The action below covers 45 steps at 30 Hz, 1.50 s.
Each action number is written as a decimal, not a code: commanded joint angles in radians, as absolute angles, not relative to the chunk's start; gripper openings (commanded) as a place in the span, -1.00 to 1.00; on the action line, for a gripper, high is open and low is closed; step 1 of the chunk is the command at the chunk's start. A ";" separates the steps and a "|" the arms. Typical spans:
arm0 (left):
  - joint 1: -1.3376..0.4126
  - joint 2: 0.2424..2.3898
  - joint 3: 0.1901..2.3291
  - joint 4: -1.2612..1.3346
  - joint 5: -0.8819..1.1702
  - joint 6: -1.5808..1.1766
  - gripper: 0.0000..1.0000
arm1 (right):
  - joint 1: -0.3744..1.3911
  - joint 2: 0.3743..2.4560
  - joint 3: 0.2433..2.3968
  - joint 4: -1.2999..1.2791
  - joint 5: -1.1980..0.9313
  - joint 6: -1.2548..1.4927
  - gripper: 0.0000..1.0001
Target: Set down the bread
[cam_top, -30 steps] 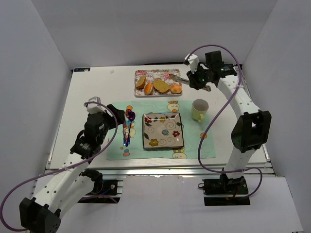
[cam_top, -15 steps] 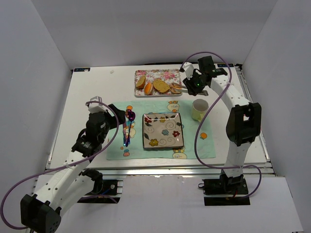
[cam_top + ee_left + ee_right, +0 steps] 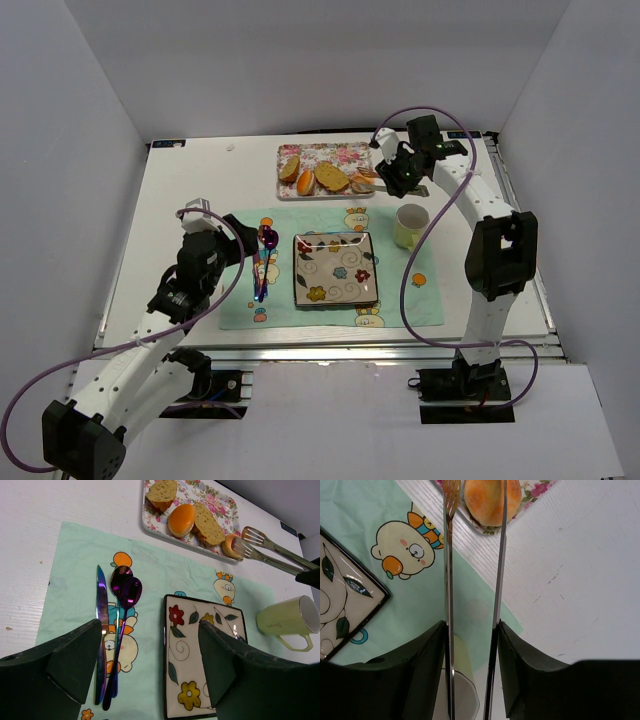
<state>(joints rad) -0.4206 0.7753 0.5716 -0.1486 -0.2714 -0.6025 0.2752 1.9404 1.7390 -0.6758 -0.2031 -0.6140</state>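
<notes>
From above, the right arm has come down since a second ago. The right pincer point(image 3: 387, 180) still hangs just off the right end of the tray point(image 3: 325, 149). The tongs point(image 3: 366, 181) it carries reach onto that end of the tray. The left arm has not budged. The left pincer point(image 3: 235, 250) sits over the left part of the mat point(image 3: 240, 305), jaws spread wide, holding nothing. There is one tray, and all the bread point(image 3: 332, 177) lies on it, four pieces in a row. One square flowered plate point(image 3: 335, 268) lies mid-mat, and one green mug point(image 3: 410, 226) stands just beyond its far right corner.

In the left wrist view, one knife point(image 3: 101, 625) and two purple spoons point(image 3: 129, 591) show between the parted fingers. They lie lengthwise on the mat left of the plate, and the spoon bowls overlap. At the top, the tong tips flank the right-hand roll point(image 3: 231, 544). The other pieces in the row are a slice, a second orange roll and another slice.

In the right wrist view, the fingers press on the outsides of the tongs' two arms, gripping them. The arms stand apart, with one tip on either side of the roll at the tray's corner. I cannot tell whether they touch it. A corner of the plate and the mat's edge lie below.
</notes>
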 commanded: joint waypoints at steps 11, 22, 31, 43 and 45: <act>-0.419 0.759 0.574 -0.132 -0.267 -0.606 0.74 | 0.288 1.934 1.718 -0.597 -0.141 -0.641 0.04; -0.419 0.750 0.571 -0.135 -0.272 -0.606 0.74 | 0.311 1.948 1.713 -0.607 -0.129 -0.644 0.06; -0.419 0.756 0.569 -0.124 -0.268 -0.606 0.74 | 0.313 1.947 1.715 -0.603 -0.095 -0.646 0.08; -0.419 0.749 0.574 -0.137 -0.276 -0.604 0.74 | 0.333 1.994 1.732 -0.620 -0.052 -0.649 0.04; -0.419 0.749 0.575 -0.135 -0.276 -0.604 0.74 | 0.334 1.997 1.736 -0.624 -0.052 -0.647 0.00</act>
